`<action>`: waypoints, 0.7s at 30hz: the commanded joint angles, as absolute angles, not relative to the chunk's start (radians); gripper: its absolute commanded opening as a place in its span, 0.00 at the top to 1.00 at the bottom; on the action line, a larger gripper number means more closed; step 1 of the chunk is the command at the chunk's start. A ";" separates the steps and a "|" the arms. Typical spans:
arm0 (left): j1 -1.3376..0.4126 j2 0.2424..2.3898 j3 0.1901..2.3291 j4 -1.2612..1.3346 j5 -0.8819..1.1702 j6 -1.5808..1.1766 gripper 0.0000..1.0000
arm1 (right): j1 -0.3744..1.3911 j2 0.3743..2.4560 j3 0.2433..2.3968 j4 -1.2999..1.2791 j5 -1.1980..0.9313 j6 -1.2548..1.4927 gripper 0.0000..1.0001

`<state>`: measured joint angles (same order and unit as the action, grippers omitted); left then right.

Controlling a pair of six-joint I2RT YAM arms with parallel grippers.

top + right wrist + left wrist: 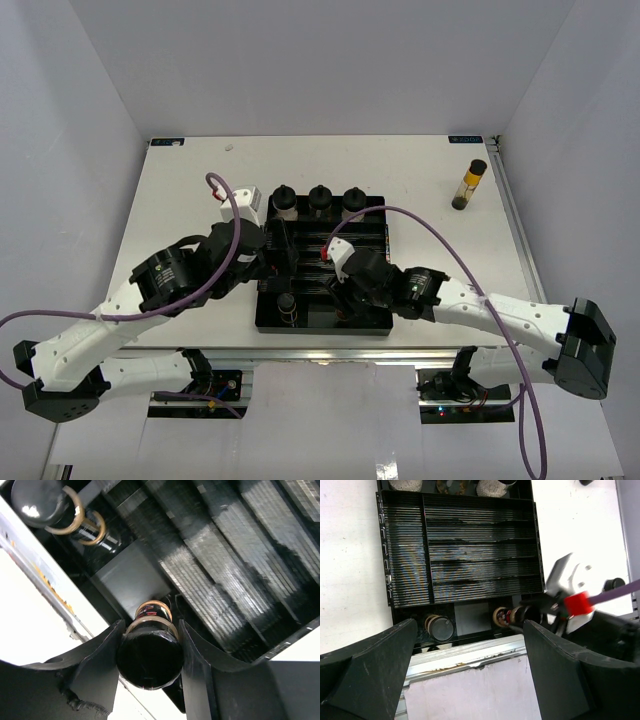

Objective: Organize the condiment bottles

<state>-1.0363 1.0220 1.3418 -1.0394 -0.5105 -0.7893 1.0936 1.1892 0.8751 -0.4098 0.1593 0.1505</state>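
Condiment bottle (150, 662), dark glass, black cap, is pinched by the right gripper (151, 627) at the near edge of the black tray (480, 560). Left gripper (470, 627) has its fingers spread wide.

White arms (510, 315), black joints (165, 280), purple cables (400, 210) (two red tags (580, 603)).

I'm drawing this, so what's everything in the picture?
black ridged plastic tray: one, black, table's middle
white table: one, white, underneath
squat clear glass bottles with black knobbed lids: three, clear and black, tray's far edge
slim yellowish glass bottle with black cap: one, yellow, table's far right
dark slim bottles with black caps: two, dark, one tray's near-left corner, one in right claw
left claw: one, black, open above tray
right claw: one, black, shut on dark bottle
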 commanded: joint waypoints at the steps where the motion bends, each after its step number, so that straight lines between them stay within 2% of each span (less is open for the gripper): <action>1: -1.034 0.961 1.362 -1.045 -0.544 -0.812 0.02 | 1.158 1.234 0.928 -0.355 0.240 0.177 0.92; 13: -1.034 0.874 1.357 -1.088 -0.575 -0.839 0.02 | 1.205 1.410 0.974 -0.244 0.323 0.188 0.91; 21: -1.035 0.857 1.348 -1.095 -0.580 -0.840 0.02 | 1.205 1.460 1.024 -0.243 0.331 0.168 0.77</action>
<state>-1.0363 0.8704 1.3418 -1.0797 -0.5619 -0.8346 1.2003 1.4665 0.9702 -0.3020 0.3080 0.1759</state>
